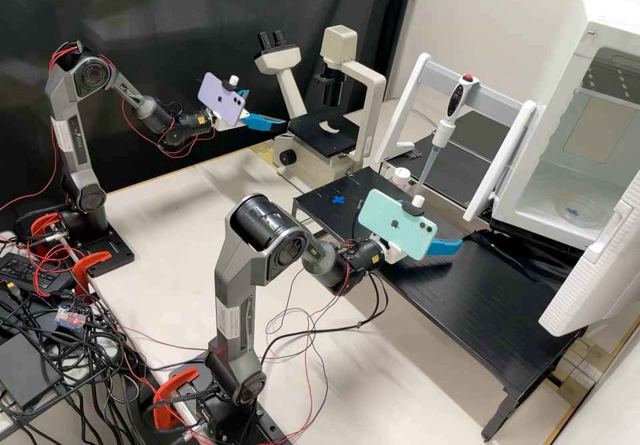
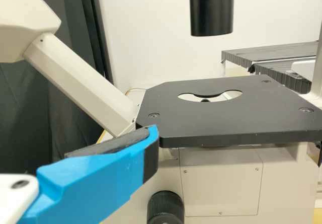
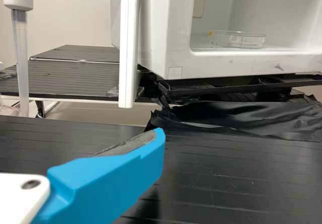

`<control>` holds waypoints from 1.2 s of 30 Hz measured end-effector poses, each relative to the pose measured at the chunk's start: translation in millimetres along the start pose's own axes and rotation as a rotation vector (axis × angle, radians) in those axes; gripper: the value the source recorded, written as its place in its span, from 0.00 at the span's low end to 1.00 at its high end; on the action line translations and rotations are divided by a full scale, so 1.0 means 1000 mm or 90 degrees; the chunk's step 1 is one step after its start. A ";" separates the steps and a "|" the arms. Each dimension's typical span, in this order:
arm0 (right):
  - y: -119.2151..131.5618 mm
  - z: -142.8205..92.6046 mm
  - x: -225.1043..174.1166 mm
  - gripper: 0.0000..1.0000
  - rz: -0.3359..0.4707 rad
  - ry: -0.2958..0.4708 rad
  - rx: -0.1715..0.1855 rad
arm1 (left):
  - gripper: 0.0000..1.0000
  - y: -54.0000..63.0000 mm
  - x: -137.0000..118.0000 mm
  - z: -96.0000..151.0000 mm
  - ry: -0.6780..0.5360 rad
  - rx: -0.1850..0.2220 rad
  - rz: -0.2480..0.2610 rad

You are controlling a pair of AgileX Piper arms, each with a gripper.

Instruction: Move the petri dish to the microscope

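Evidently we are at the picking-up step. In the high view the petri dish (image 1: 577, 213) lies flat inside the white chamber (image 1: 617, 23), clear and shallow, with a blue mark showing at it. The left end effector (image 1: 268, 108), its fingers spread and empty, is beside the microscope (image 1: 320, 158); the right end effector (image 1: 439, 229), likewise parted and holding nothing, is above the black tabletop (image 1: 480, 291).

In the left wrist view we see the stage (image 2: 211, 126) ready to receive it.

In the right wrist view the dish's wall looks glassy; we judge the next move needs a low, level entry and a gentle side grip.
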 end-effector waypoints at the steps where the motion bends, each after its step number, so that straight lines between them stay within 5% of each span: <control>1: 0.000 0.000 0.000 1.00 0.000 0.000 0.000 | 1.00 0.000 0.000 0.000 0.000 0.000 0.000; 16: 0.015 0.019 -0.003 1.00 0.033 -0.036 0.012 | 1.00 0.000 0.000 0.000 0.000 0.000 0.000; 24: 0.050 0.049 -0.006 1.00 0.101 -0.074 0.052 | 1.00 0.000 0.000 0.000 0.000 0.000 0.000; 36: 0.099 0.058 0.052 1.00 0.173 -0.080 0.051 | 1.00 0.000 0.000 0.000 0.000 0.000 0.000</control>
